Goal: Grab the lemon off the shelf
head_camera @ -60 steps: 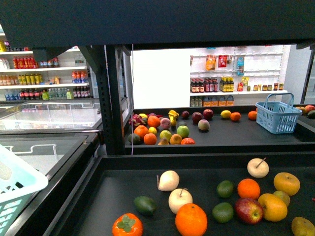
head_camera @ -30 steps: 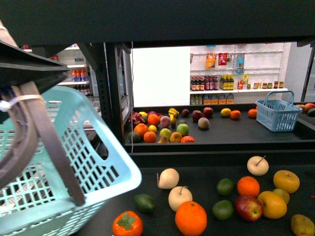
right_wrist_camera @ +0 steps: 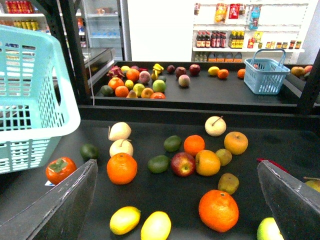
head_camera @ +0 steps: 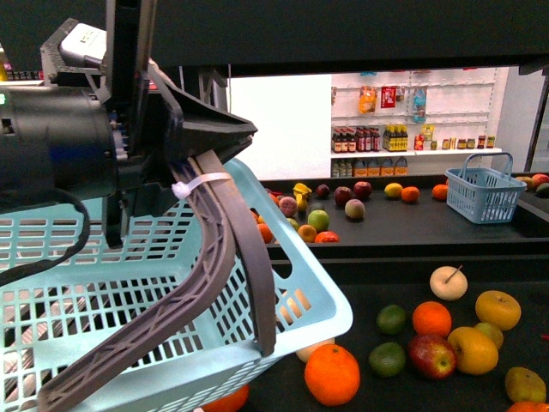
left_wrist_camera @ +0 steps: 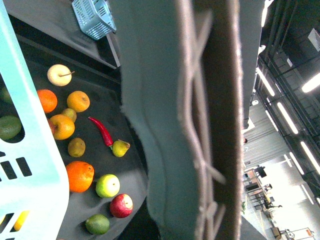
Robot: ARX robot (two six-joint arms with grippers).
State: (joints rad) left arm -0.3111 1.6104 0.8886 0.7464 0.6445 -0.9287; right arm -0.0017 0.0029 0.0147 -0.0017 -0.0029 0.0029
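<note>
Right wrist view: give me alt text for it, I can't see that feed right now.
The open right gripper hangs above a matt-black shelf tray strewn with fruit, its two dark fingers wide apart. Two small bright-yellow oval lemons lie side by side nearest the camera, near a large round orange; a pale-blue plastic basket shows at one side.

The near basket [head_camera: 103,283] is pale turquoise lattice. The shelf [right_wrist_camera: 165,197] is matt black. The lemon [right_wrist_camera: 156,226] is plain bright yellow; the far right basket [head_camera: 485,196] is blue lattice.
</note>
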